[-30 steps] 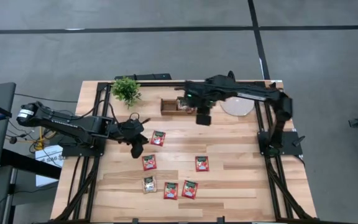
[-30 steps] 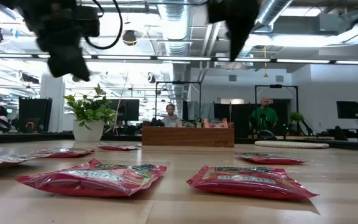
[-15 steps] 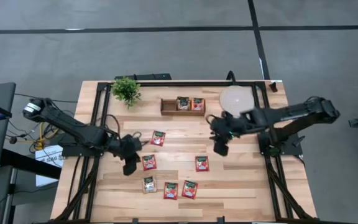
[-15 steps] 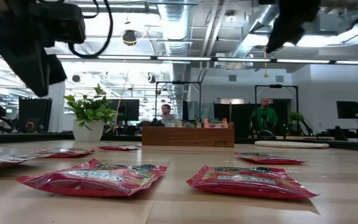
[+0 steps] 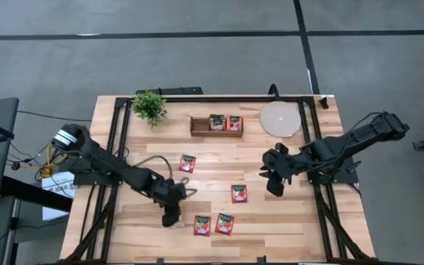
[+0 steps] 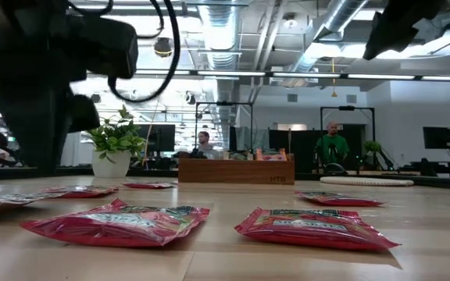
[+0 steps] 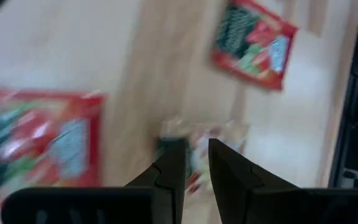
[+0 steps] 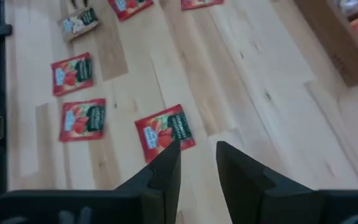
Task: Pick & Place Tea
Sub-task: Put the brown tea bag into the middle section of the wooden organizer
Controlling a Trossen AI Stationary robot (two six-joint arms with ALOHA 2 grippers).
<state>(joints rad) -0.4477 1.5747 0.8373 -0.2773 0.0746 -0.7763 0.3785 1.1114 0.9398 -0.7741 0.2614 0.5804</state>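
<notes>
Pale plank tabletop (image 5: 285, 221) carries your scattered sachets. Your left gripper (image 7: 196, 163) hangs directly over the pale beige square tea sachet (image 7: 210, 149), fingers slightly parted, holding nothing. Your right gripper (image 8: 197, 163), empty and parted, aims at a red sachet (image 8: 165, 131) nearby.

No writing can be read anywhere. The dark green labels on the red tea sachets (image 6: 316, 227) carry print too blurred to make out, and a faint mark on the wooden box (image 6: 236, 170) is illegible.
</notes>
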